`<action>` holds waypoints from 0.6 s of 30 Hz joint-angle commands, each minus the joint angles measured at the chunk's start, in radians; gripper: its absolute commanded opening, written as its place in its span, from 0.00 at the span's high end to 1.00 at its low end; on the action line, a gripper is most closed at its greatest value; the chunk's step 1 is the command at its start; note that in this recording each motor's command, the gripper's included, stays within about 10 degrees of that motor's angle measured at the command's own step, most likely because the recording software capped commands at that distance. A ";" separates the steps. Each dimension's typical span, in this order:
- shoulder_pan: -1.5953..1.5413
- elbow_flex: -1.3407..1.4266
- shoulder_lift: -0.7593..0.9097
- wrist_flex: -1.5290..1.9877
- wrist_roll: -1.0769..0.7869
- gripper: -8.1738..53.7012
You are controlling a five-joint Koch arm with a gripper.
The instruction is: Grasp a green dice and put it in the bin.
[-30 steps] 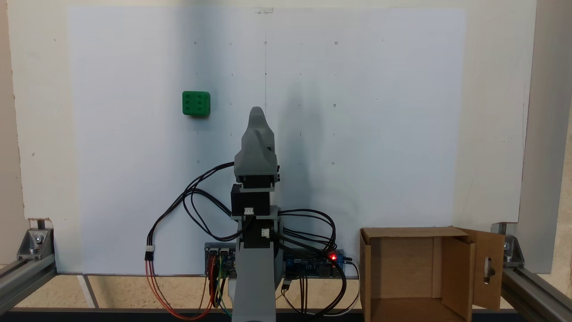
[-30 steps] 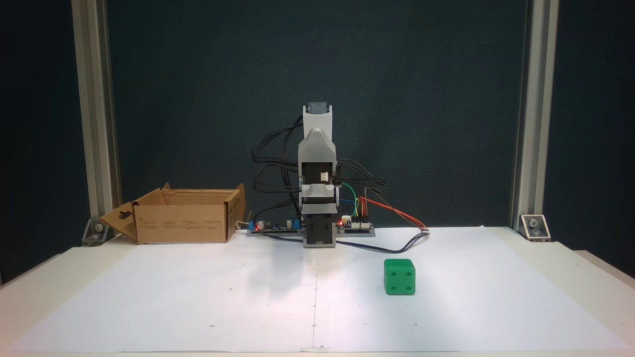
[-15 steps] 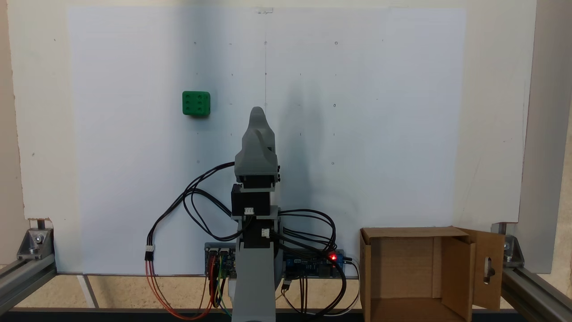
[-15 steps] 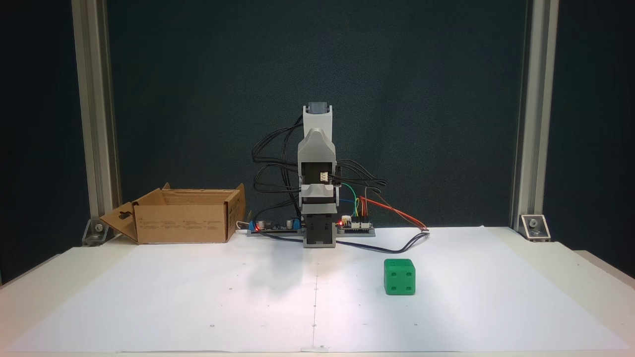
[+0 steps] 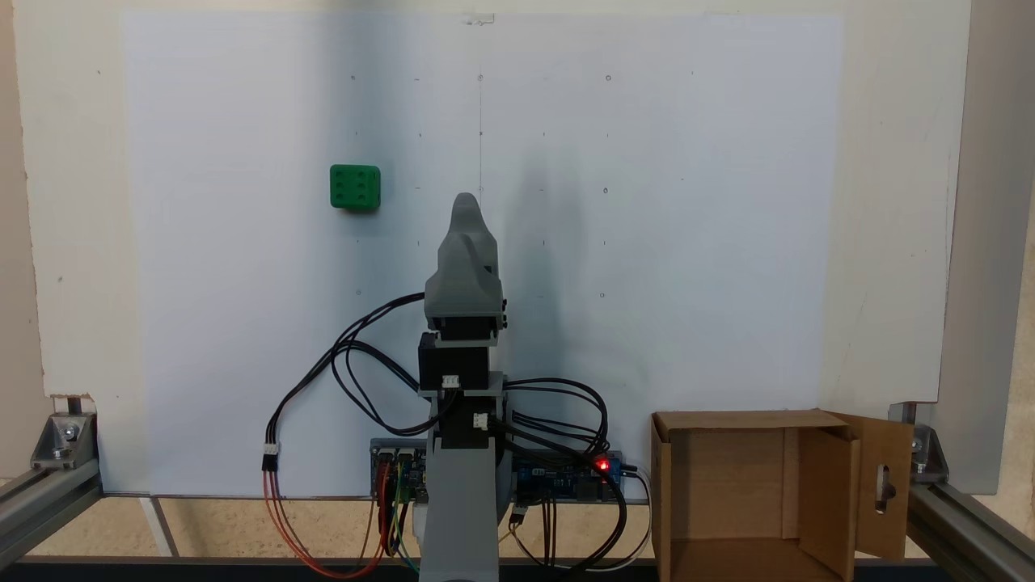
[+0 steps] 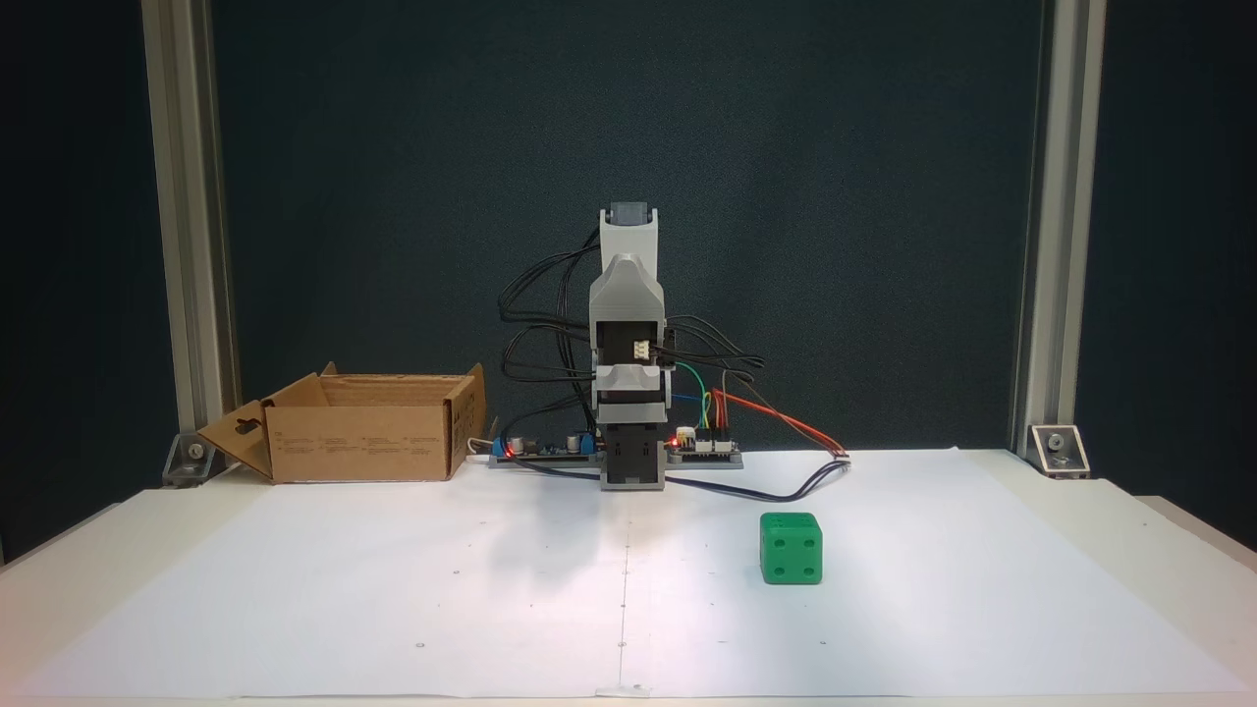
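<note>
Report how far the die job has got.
Nothing looks done yet. The green die sits on the white paper, apart from the folded-up arm. Nothing is in hand. Left: grasp the die, carry it to the cardboard box, drop it in.

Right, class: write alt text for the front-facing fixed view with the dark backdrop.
A green dice sits alone on white paper, right of a folded grey robot arm. An open cardboard bin stands at the back left.

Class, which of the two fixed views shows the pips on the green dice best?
The fixed view from table level: the green dice looks larger, with four pips on its front face. The fixed view from above shows the green dice smaller, with six pips on top.
</note>
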 commanded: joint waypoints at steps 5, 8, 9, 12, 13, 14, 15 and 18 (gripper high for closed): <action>-0.003 0.051 0.107 -0.057 -0.037 0.15; -0.006 0.051 0.104 -0.046 -0.040 0.15; -0.008 0.051 0.104 -0.032 -0.041 0.15; -0.009 0.049 0.106 -0.026 -0.043 0.16; -0.011 0.040 0.104 -0.014 -0.043 0.17; -0.011 0.017 0.104 0.035 -0.043 0.17; -0.011 -0.021 0.106 0.124 -0.043 0.17; 0.000 -0.173 0.106 0.331 -0.041 0.17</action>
